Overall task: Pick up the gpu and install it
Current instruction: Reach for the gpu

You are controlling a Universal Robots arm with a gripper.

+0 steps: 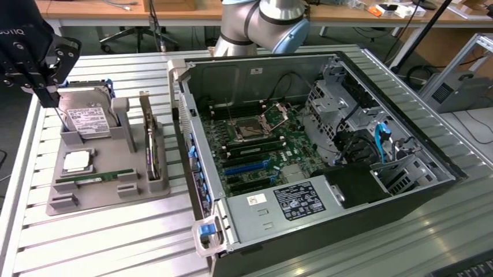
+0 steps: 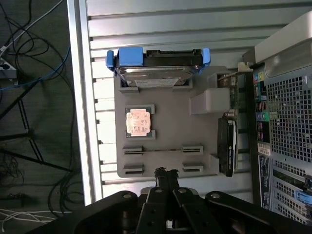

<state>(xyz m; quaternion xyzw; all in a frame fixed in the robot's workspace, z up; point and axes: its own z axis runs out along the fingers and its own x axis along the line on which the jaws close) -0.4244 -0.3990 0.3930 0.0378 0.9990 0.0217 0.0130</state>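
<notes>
The gpu (image 1: 154, 151) stands on its edge in a slot of the grey holder tray (image 1: 115, 156), on the side next to the computer case; it is a dark card with a silvery metal edge. In the wrist view the gpu (image 2: 226, 146) lies along the tray's edge beside the case. My black gripper (image 1: 46, 95) hovers high above the holder tray at the exterior view's left, in front of the hard drive and well away from the gpu. Its fingers (image 2: 165, 174) are pressed together with nothing between them.
The tray also carries a silver hard drive (image 1: 86, 118) in blue rails, a square processor chip (image 1: 78, 161) and a narrow green memory stick (image 1: 96, 177). The open computer case (image 1: 324, 156) with its motherboard (image 1: 254, 156) lies at the exterior view's right. Cables (image 2: 34, 97) hang off the table's edge.
</notes>
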